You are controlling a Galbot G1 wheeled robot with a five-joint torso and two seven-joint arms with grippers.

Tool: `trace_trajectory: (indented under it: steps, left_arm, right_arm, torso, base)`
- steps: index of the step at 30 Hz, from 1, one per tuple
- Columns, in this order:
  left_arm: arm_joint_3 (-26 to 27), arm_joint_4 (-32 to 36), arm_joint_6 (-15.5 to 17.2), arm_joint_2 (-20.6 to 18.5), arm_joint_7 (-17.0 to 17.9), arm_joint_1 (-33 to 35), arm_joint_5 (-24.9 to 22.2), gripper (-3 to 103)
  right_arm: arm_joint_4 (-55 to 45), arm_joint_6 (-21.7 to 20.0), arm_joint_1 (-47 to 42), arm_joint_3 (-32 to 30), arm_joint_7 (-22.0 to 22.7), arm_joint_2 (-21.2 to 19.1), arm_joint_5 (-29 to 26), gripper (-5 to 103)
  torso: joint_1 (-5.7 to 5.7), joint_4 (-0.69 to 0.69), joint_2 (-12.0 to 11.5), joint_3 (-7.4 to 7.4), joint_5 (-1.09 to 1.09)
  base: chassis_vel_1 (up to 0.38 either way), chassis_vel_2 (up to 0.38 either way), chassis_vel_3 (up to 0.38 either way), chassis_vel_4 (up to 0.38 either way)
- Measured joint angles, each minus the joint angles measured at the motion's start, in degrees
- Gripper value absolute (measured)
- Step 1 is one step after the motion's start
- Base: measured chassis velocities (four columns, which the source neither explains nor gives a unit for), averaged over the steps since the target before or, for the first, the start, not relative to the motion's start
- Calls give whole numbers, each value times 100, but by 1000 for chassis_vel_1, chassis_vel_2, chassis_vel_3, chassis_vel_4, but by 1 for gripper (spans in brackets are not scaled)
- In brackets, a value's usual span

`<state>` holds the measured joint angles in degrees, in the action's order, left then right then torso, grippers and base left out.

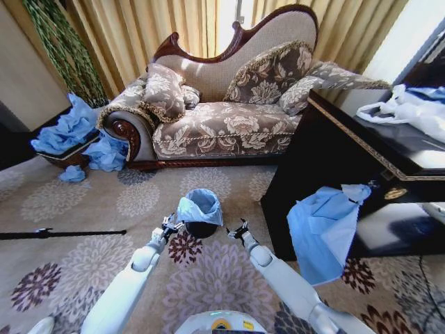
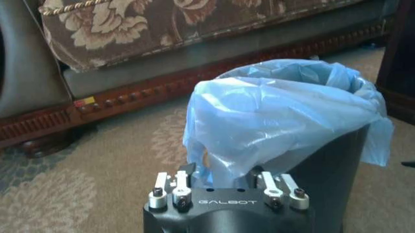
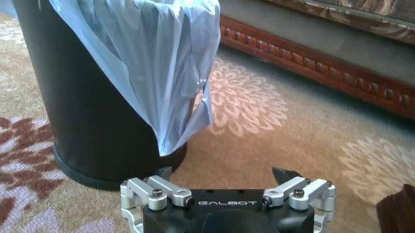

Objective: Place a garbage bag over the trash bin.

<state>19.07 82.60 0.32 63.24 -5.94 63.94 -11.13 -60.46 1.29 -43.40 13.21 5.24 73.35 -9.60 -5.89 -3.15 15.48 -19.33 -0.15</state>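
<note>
Standing on the carpet before the sofa [image 1: 222,104], the trash bin [image 1: 201,228] wears the garbage bag [image 1: 199,207] over its rim; left gripper [image 1: 169,224] and right gripper [image 1: 238,230] flank the bin, the left about half open and the right spread wide, holding nothing.

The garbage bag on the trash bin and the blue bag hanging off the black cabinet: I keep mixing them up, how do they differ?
The garbage bag is opened and draped around the trash bin rim; the cabinet bag hangs flat down the cabinet front. The garbage bag sits on the trash bin between the left tool and right tool; the cabinet bag is off to the robot's right. Both are thin light-blue plastic.
</note>
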Motion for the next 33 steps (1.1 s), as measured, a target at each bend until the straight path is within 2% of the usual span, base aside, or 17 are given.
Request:
trace_trajectory:
  steps: [1, 4, 5, 7, 10, 12, 13, 15, 28, 33]
  left_arm:
    - [0, 0, 0, 0, 0, 0, 0, 51]
    - [3, 24, -7, 2, -48, 21, 38, 36]
    - [3, 24, -7, 2, -48, 21, 38, 36]
    - [-2, 30, -8, 22, -86, 20, 59, 25]
    - [-8, 33, -8, 38, -111, 16, 71, 20]
    - [-16, 28, -5, 53, -127, 1, 73, 8]
    - [-16, 28, -5, 53, -127, 1, 73, 8]
    - [-21, 7, -1, 68, -138, -21, 75, 2]
    - [30, 51, 2, 139, -181, 252, 379, 0]
    - [61, -147, -15, 230, -177, 296, 562, 0]
  right_arm:
    - [0, 0, 0, 0, 0, 0, 0, 100]
    - [20, 6, 11, -2, 2, 23, 15, 100]
    - [20, 6, 11, -2, 2, 23, 15, 100]
    - [21, 8, 14, -3, 3, 16, 19, 100]
    - [20, 9, 13, -4, 3, -4, 20, 100]
    - [12, 9, 11, -9, 3, -32, 20, 100]
    - [12, 9, 11, -9, 3, -32, 20, 100]
    - [-6, 8, 10, -13, 4, -51, 19, 100]
    - [-71, 6, -49, -46, 6, -79, 15, 100]
    - [-122, 10, -103, -58, 5, -113, 17, 100]
  torso:
    - [0, 0, 0, 0, 0]
    - [0, 0, 0, 0, 0]
    - [0, 0, 0, 0, 0]
    - [0, 0, 0, 0, -1]
    - [0, 0, 0, 0, 0]
    - [0, -1, 0, 0, 0]
    - [0, -1, 0, 0, 0]
    - [0, 0, 0, 0, 0]
    - [0, 0, 0, 0, 0]
    - [0, 1, 0, 0, 0]
  base:
    - [0, 0, 0, 0]
    - [0, 0, 0, 0]
    - [0, 0, 0, 0]
    - [0, 0, 0, 0]
    - [0, 0, 0, 0]
    - [0, 0, 0, 0]
    - [0, 0, 0, 0]
    - [0, 0, 0, 0]
    - [0, 0, 0, 0]
    - [0, 0, 0, 0]
